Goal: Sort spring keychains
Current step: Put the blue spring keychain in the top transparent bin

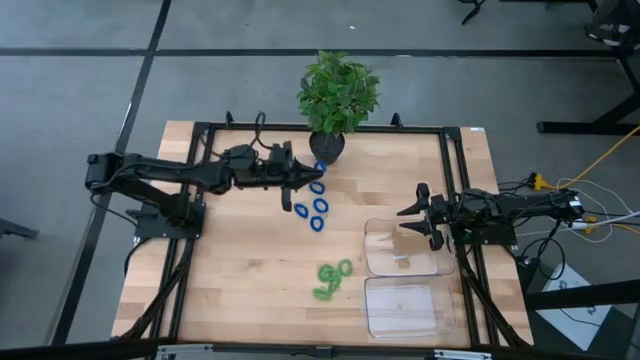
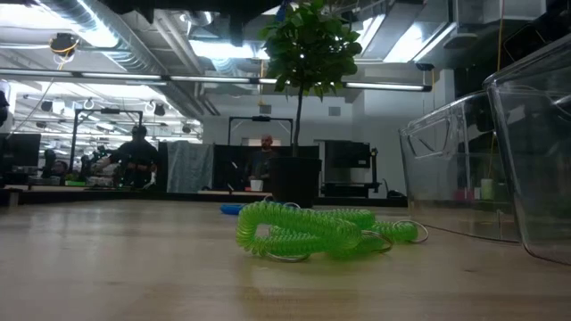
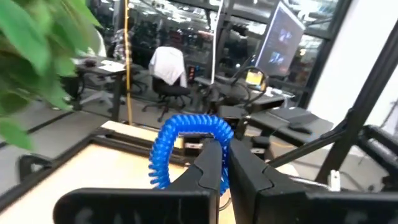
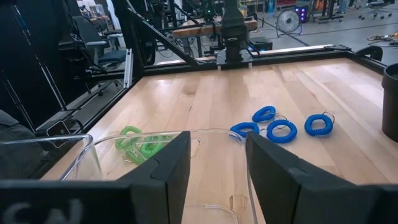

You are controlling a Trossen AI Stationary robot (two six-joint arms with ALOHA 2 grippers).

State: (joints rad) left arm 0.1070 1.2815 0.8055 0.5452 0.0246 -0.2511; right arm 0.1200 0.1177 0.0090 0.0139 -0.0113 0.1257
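Note:
My left gripper (image 1: pixel 308 185) is held level above the far middle of the table, beside the potted plant, and is shut on a blue spring keychain (image 3: pixel 186 146). Several other blue keychains (image 1: pixel 315 210) lie flat on the wood under it and on its near side, and show as well in the right wrist view (image 4: pixel 282 130). A clump of green keychains (image 1: pixel 335 276) lies nearer the front edge; it fills the middle of the low view (image 2: pixel 312 232). My right gripper (image 1: pixel 418 222) waits open at the right, over the far clear tray's edge. My left gripper pinches the blue keychain's coil at one side of its loop (image 3: pixel 219 144) between its two fingers (image 3: pixel 208 171). The fingers come in level, pointing toward the table's right. The loop stands up above the fingers, lifted clear of the table.
Two clear trays stand at the right, one (image 1: pixel 405 248) farther back and one (image 1: pixel 405 305) by the front edge. The potted plant (image 1: pixel 338 95) stands at the far edge, close to my left gripper. People and desks show in the room beyond.

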